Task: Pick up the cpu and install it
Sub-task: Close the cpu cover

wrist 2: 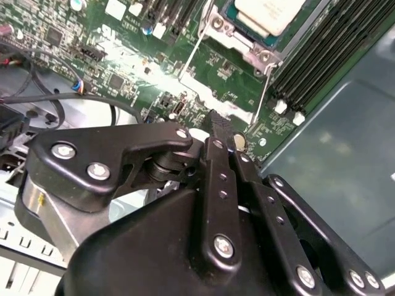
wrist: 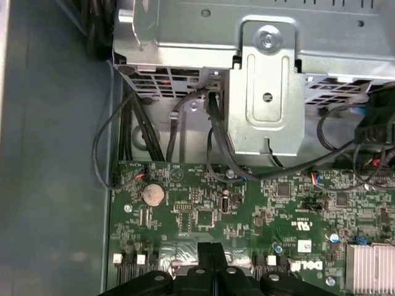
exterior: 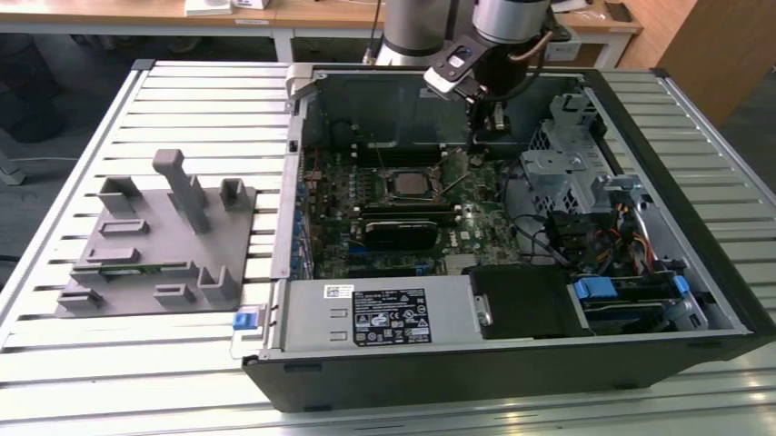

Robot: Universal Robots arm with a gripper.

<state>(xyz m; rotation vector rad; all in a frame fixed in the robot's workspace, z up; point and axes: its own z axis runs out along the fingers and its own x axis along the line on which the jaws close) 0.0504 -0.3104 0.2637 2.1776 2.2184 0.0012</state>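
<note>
The cpu (exterior: 412,186) lies flat inside the black socket frame on the green motherboard (exterior: 467,227), in the open computer case. In the second wrist view the cpu (wrist 2: 268,12) shows as a silvery square with a pale rim, framed by the metal bracket. My gripper (exterior: 482,138) hangs over the board just beyond the socket, toward the exterior view's right. Its black fingertips (wrist 2: 217,122) are pressed together with nothing between them, close to the thin wire lever (wrist 2: 266,92) of the socket. In the first wrist view the gripper (wrist: 210,250) is shut above the board's edge.
A grey plastic tray (exterior: 158,245) with upright posts stands on the slatted table at the exterior view's left. Inside the case, a metal drive cage (exterior: 570,154) and loose black cables (wrist: 133,132) crowd the space beside the gripper. The power supply (exterior: 376,313) fills the near side.
</note>
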